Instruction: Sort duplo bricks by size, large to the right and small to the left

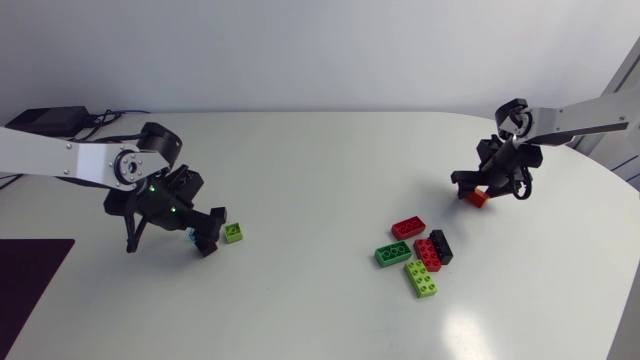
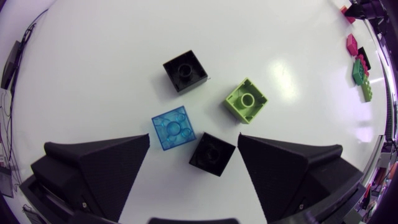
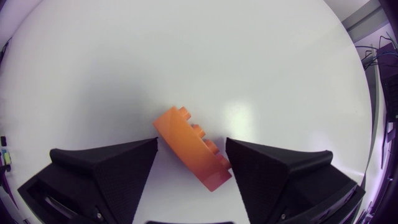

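Observation:
My left gripper (image 1: pixel 206 238) hangs low over the small bricks at the table's left, open (image 2: pixel 194 142). A small black brick (image 2: pixel 212 154) lies between its fingers, touched by neither. A clear blue brick (image 2: pixel 173 128) sits just ahead, with a lime brick (image 2: pixel 247 99) and a second black brick (image 2: pixel 185 70) further ahead. The head view shows the lime brick (image 1: pixel 234 232) and a bit of the blue one (image 1: pixel 191 235). At the right, my right gripper (image 1: pixel 478 192) stands over an orange brick (image 1: pixel 478 198). That orange brick (image 3: pixel 189 149) lies aslant on the table between the open fingers (image 3: pixel 191 143), which stand close on both sides.
Several large bricks lie in a cluster right of the middle: a red one (image 1: pixel 407 227), a green one (image 1: pixel 392 254), another red (image 1: pixel 427 254), a black one (image 1: pixel 441 246) and a lime one (image 1: pixel 421 279). A dark mat (image 1: pixel 30 280) covers the front left corner.

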You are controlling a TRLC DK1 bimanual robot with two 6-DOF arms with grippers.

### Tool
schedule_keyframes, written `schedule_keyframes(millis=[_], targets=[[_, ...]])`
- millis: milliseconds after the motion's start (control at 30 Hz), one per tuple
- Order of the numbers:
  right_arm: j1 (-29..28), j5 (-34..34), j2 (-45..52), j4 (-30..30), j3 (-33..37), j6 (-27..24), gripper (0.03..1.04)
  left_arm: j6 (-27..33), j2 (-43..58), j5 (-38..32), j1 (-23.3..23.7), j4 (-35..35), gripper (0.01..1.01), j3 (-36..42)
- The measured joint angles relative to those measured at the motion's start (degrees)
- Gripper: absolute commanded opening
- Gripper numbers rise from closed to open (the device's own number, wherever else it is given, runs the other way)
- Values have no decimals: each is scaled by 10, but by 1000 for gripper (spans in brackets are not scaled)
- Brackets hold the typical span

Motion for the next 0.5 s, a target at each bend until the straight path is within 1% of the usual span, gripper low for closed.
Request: schedule_keyframes(millis=[100,200,300,500], targets=[[0,-8,-4,20,-17,0,233,0,-25,0,-6,-8,985,0],[0,-10,-13,40,-36,-2,56,0,-45,0,-11,-13,985,0],[0,-10,-26,56,-56,-4,48,0,-59,0,-13,-17,985,0],[15,-14,-80,57,-117,-4,48,0,-77,0,-13,-21,985,0]])
